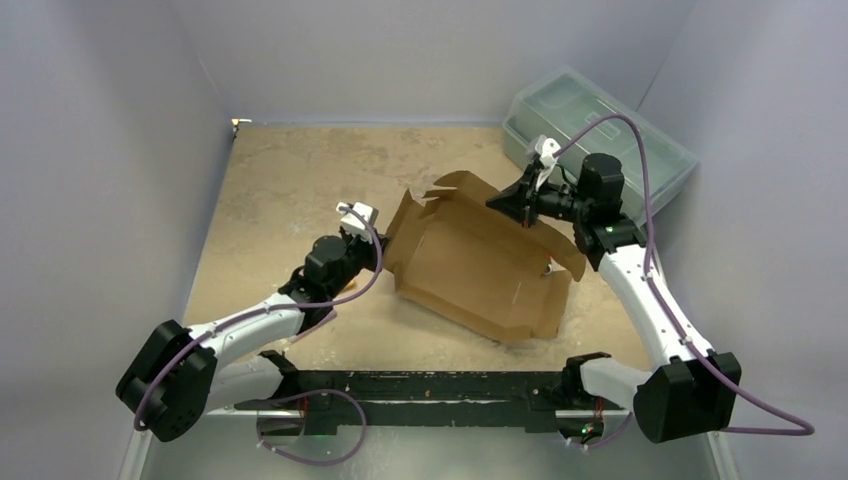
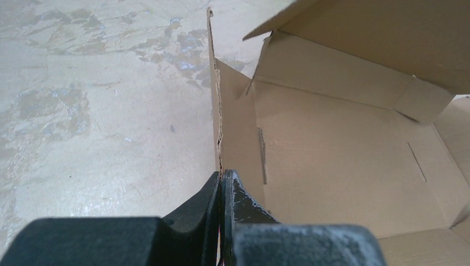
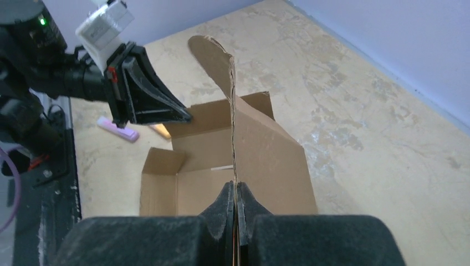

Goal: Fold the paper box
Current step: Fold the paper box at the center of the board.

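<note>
While both arms lean in from the near edge, the tan, mottled table fills most of what I can see. On it, about the middle and a little to the right, sits the paper box. It is brown corrugated card, turned askew to the table's edges and only half formed: its floor lies flat, its side walls stand partly up, and the top is open. Off in the far right corner, well apart from the card, is a translucent grey-green storage bin. The left arm stretches to the box's left side, and the right arm bends over to its far right side. The left gripper is clamped tight on the upright edge of the left wall, the thin card sandwiched between its black fingers. The right gripper is likewise pinched on a standing panel at the opposite side, the card's edge running straight up from between its fingers. That panel ends in a rounded tab at its top.
</note>
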{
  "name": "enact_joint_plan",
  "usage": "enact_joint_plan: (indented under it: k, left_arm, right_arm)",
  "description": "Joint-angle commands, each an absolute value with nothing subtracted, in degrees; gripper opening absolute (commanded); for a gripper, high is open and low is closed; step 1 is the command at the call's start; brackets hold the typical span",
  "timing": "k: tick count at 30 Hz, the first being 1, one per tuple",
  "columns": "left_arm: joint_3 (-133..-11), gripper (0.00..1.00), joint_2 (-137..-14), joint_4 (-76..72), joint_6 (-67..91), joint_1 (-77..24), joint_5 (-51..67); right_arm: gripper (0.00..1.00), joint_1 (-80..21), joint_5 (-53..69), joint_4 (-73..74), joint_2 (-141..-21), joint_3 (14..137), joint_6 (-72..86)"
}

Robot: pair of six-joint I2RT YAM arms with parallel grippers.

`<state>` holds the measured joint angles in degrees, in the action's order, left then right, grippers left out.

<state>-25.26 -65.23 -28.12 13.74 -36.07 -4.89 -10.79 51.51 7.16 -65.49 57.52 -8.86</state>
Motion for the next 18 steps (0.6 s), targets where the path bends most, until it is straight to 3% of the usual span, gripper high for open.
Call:
enact_joint_plan:
  k: [1,10,18]
  left_arm:
    - [-22.14,0.0,-63.97,-35.06,12.1,-36.4,-4.75]
    - [-17.73,0.0,-62.02,-40.63,9.15,-36.46,-2.21]
    - [-14.56,0.0,-58.84,-44.92,7.39,-36.83,2.02]
  right_arm:
    - [0.0,-9.71,56.03,-7.07,-64.86,55.0,3.71]
    - [0.0,-9.74,59.99,-18.72,-66.12,50.39,14.59]
    - [0.0,-9.75,54.44,-15.7,-65.15,51.2,12.87]
